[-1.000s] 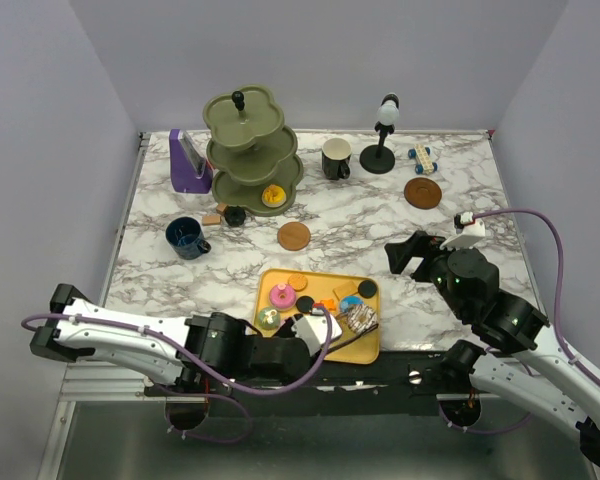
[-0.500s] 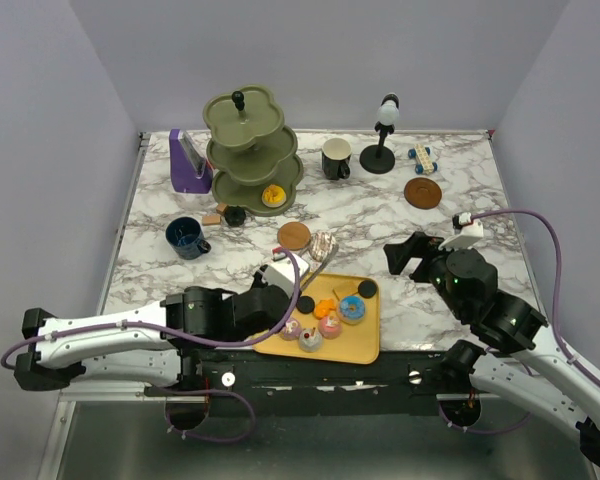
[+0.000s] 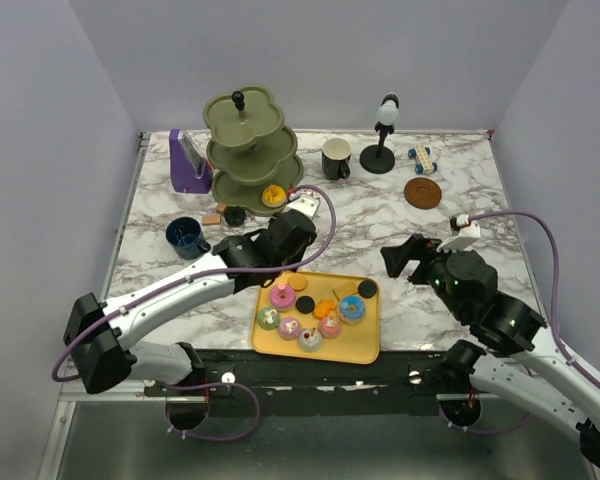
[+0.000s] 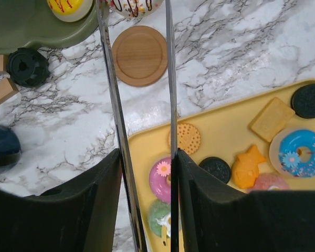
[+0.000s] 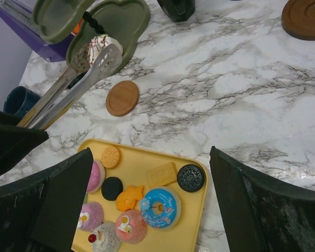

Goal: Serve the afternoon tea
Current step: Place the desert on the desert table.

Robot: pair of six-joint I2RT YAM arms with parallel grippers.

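Tongs (image 5: 102, 62) are clamped in the left end effector (image 4: 148, 155), and their tips pinch a white-iced cake (image 5: 98, 44) with brown drizzle at the rim of the green stand's (image 5: 128, 18) bottom tier, just beside a yellow-iced cake (image 3: 273, 196). The right end effector (image 3: 408, 256) hangs wide open, holding nothing, above the counter (image 3: 380, 215) right of the yellow tray (image 3: 365, 350), where a blue doughnut (image 5: 158, 206) lies among other treats.

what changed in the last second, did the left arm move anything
The left gripper, holding the tongs, swung from the yellow tray to the bottom tier of the stand, carrying a chocolate-drizzled cake. The right gripper stayed open; blue mug and black mug unmoved.
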